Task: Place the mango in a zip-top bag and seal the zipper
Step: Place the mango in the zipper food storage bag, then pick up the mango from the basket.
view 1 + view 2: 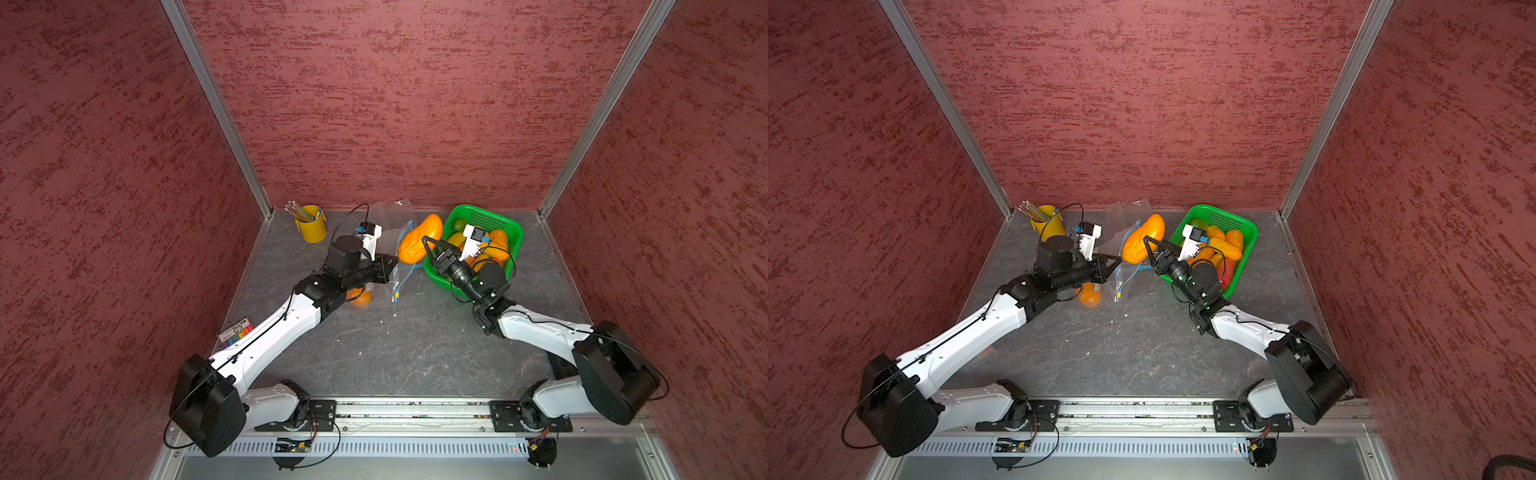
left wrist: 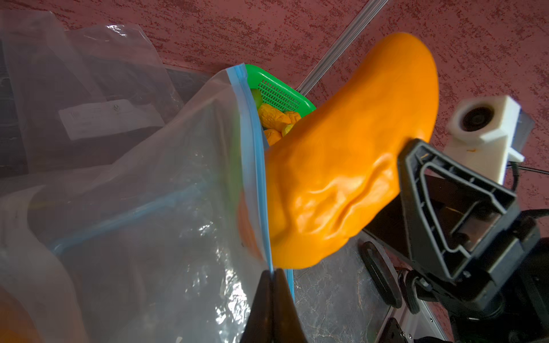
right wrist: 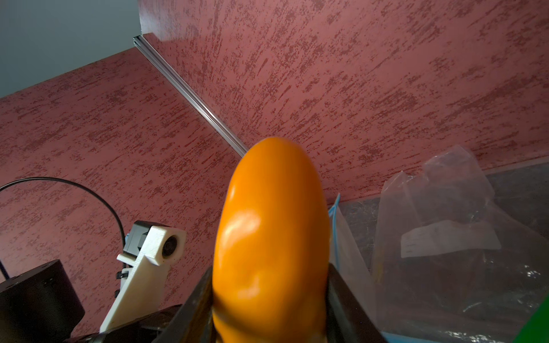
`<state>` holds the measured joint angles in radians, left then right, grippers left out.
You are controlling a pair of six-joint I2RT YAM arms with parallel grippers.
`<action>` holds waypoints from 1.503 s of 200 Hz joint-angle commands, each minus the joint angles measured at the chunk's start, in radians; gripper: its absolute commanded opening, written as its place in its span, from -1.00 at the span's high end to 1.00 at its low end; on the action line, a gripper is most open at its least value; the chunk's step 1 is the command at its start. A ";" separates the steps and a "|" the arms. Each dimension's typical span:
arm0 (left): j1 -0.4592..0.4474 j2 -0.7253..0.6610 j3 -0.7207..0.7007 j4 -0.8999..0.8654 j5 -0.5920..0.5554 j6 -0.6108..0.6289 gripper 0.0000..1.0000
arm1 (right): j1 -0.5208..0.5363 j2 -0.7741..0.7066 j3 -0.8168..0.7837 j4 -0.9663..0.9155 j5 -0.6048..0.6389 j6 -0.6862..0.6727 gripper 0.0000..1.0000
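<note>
Counter [image 1: 395,353], grey and veined, is read as a dial with the arm bases at 6 o'clock. Left arm [image 1: 266,332] reaches in from 7 o'clock. The left jaws are pinched flat together on the blue zipper edge of a clear bag [image 2: 148,208], holding its mouth up. Right arm [image 1: 540,328] reaches in from 5 o'clock. The right jaws stand partway apart, clamped across the mango [image 1: 417,243].

Green basket [image 1: 486,220] at 1 o'clock holds more yellow, orange and green fruit. The held bag hangs just past centre toward 12 o'clock, and spare bags [image 1: 395,208] lie behind it by the back wall. The mango, orange and curved, is in the air between bag and basket. Its lower end is at the bag's mouth, and a little of it shows through the film.

Yellow cup [image 1: 311,226] of pencils stands at 11 o'clock. A round orange fruit [image 1: 359,298] lies beneath the left wrist, toward 10 o'clock. A colour card [image 1: 237,332] lies at 8 o'clock by the wall.
</note>
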<state>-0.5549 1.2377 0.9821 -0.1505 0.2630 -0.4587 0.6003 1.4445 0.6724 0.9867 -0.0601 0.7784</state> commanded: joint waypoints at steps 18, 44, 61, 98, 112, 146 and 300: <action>0.007 -0.025 0.037 -0.011 -0.021 -0.013 1.00 | 0.037 0.055 0.021 0.029 0.066 0.007 0.20; 0.010 -0.025 0.036 -0.005 -0.016 -0.014 1.00 | 0.039 0.059 0.027 0.033 0.052 0.007 -0.16; 0.012 -0.023 0.041 -0.006 -0.014 -0.017 1.00 | 0.039 0.054 0.062 -0.032 0.022 -0.020 -0.42; 0.025 -0.035 0.053 -0.031 -0.042 -0.050 1.00 | 0.035 -0.066 0.186 -0.379 0.001 -0.117 -0.96; 0.036 -0.050 0.070 -0.073 -0.078 -0.068 1.00 | 0.024 -0.156 0.206 -0.562 0.053 -0.135 -0.97; 0.050 -0.097 0.079 -0.111 -0.071 -0.040 1.00 | -0.083 -0.293 0.251 -1.122 0.287 -0.115 -0.89; 0.095 -0.159 0.011 -0.052 0.233 0.185 1.00 | -0.309 0.130 0.470 -1.488 0.350 -0.171 -0.39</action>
<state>-0.4816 1.1141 0.9741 -0.2043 0.4660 -0.2932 0.2928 1.6070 1.1019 -0.4652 0.2611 0.6113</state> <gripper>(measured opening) 0.049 0.698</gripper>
